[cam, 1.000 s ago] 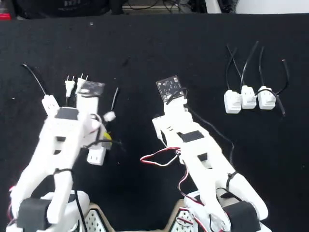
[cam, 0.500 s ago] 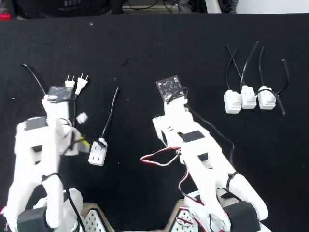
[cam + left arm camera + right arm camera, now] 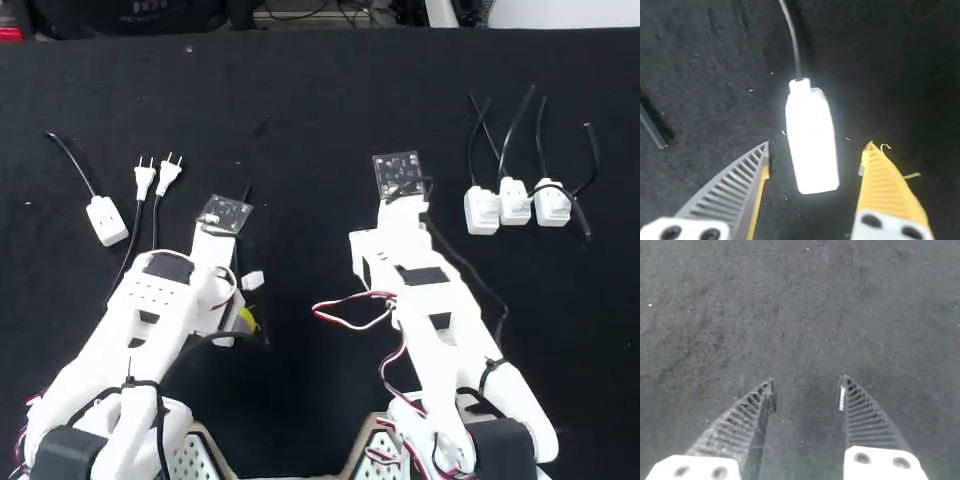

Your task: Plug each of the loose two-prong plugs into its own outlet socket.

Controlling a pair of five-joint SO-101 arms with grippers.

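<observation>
- Your left fingers (image 3: pixel 735 190) stood released, the white socket (image 3: pixel 811 145) lying between them, touching neither.
- Your right fingers (image 3: pixel 742 425) hung released over the worktop (image 3: pixel 790 300).

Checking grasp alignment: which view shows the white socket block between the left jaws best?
The left wrist view: the socket block lies lengthwise between the left gripper's open jaws, its cable leading away. In the high view the left arm largely hides it; the right wrist view faces black cloth.
</observation>
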